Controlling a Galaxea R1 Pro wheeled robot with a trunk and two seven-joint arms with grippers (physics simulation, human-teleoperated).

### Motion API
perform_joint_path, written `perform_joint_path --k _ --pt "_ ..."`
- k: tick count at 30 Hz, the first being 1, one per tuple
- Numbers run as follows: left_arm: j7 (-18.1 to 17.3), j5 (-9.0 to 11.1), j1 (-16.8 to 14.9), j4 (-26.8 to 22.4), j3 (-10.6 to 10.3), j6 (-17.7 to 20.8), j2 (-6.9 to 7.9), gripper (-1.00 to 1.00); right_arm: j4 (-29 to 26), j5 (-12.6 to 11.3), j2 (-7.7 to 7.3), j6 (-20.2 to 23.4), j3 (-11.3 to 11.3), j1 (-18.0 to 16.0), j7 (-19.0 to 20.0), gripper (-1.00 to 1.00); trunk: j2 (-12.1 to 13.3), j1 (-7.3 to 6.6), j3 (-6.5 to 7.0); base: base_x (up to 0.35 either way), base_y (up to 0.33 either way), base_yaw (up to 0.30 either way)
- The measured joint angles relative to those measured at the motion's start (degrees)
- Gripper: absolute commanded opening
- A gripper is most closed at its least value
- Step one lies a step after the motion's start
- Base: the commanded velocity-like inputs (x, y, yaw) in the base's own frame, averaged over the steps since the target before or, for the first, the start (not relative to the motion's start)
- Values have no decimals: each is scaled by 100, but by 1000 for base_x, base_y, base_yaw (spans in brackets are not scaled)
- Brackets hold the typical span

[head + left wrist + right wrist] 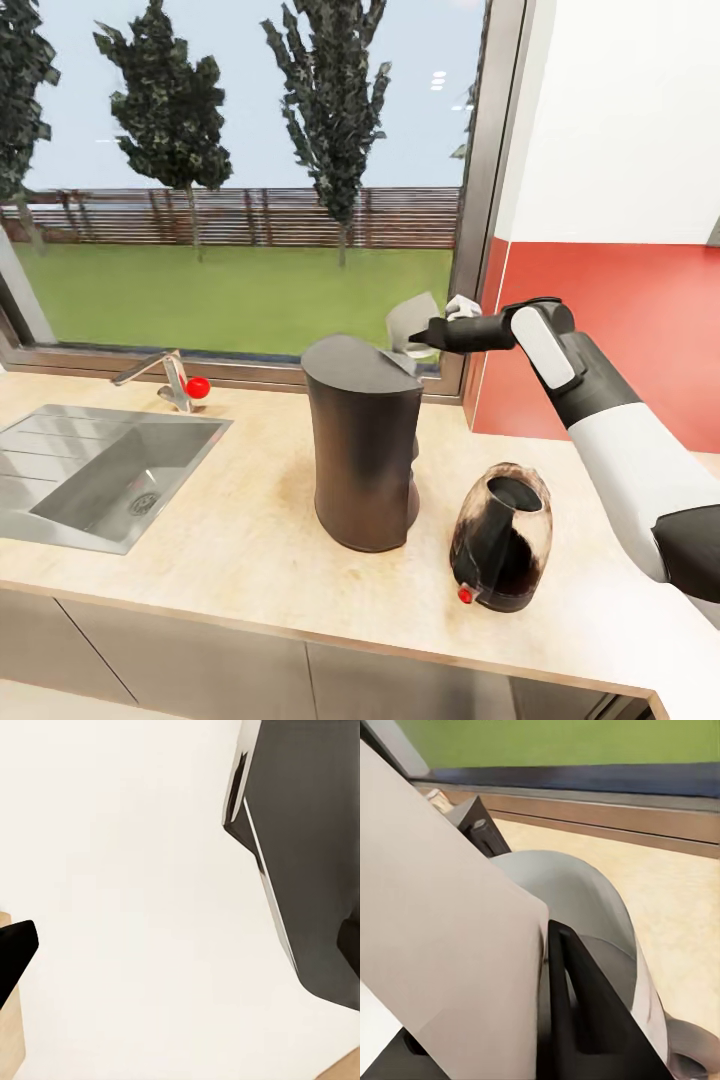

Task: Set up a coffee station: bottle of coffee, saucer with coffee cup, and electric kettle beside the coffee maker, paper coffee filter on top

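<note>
The coffee maker [365,445] is a tall dark column standing mid-counter on the kitchen countertop [250,560]. My right gripper [420,338] is shut on the paper coffee filter [410,322], holding it tilted just over the back right edge of the maker's flat top. In the right wrist view the filter [442,945] is a big pale sheet beside one black finger [585,1012], with the maker's grey top [577,896] beneath. The electric kettle [500,540], a clear dome with a red mark, stands right of the maker. The left gripper's fingertips [13,951] are spread wide before a white wall.
A steel sink [110,470] with a faucet [165,378] is set into the counter at the left. A large window runs behind, and a red and white wall [620,330] lies to the right. A small white shape [462,306] behind the right gripper is unclear. A dark panel [315,855] hangs near the left gripper.
</note>
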Motion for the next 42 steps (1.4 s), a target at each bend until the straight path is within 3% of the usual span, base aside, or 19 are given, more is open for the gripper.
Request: perform_joint_path --k 42 --pt "2 0 0 -1 2 0 1 100 119 3 55 5 37 0 -3 -100 0 0 0 0 0 0"
